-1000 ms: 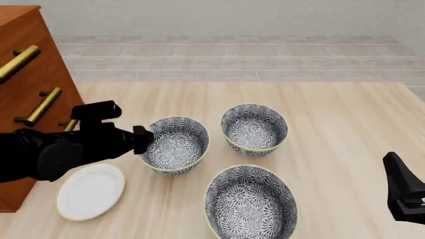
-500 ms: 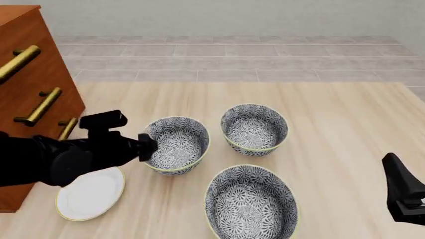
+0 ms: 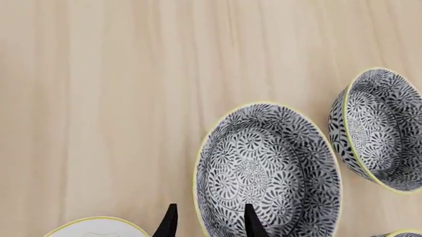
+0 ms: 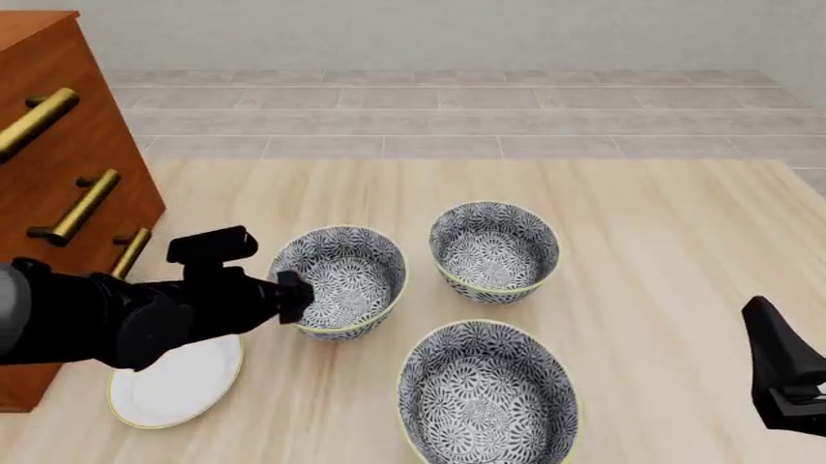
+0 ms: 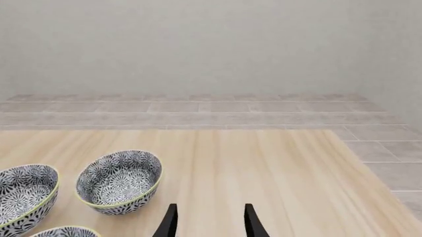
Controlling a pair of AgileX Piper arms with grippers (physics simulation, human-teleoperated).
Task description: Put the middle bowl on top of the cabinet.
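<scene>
L gripper [image 4: 294,293], jaws apart, straddles the near-side rim of the leftmost bowl [image 4: 339,279], centre-left of front view; not yet clamped. R gripper [image 5: 207,222] jaws apart, idle lower right. Risk, as I judge it: a thin rim pinch could slip or tip during the lift to the cabinet [image 4: 52,164] at far left. All three bowls empty; plate [image 4: 174,377] bare.
</scene>
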